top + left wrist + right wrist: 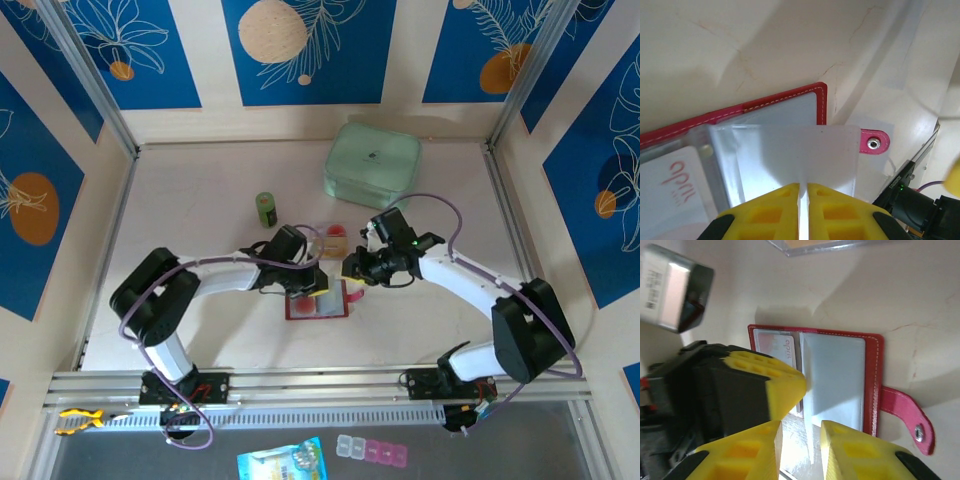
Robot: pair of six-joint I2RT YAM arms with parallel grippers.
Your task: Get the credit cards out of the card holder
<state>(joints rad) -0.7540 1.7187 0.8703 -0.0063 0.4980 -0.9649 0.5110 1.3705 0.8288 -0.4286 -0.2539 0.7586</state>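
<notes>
The red card holder [300,310] lies open on the table between both arms, its snap tab [910,420] sticking out to the side. My left gripper [803,187] is shut on a clear pocket sleeve [785,155] of the holder and lifts it off the cover. A pale credit card [675,185] with red lettering sits in the pocket beside it, and it shows again [782,346] in the right wrist view. My right gripper [801,430] is open, with the thin edge of the lifted sleeve standing between its fingers, untouched. In the top view both grippers [318,290] [350,282] meet over the holder.
A large mint-green case [372,165] stands at the back. A small green bottle [266,209] is behind the left arm. A clear plastic rectangle with something orange-red under it [335,235] lies just behind the holder. Walls close in the table's sides.
</notes>
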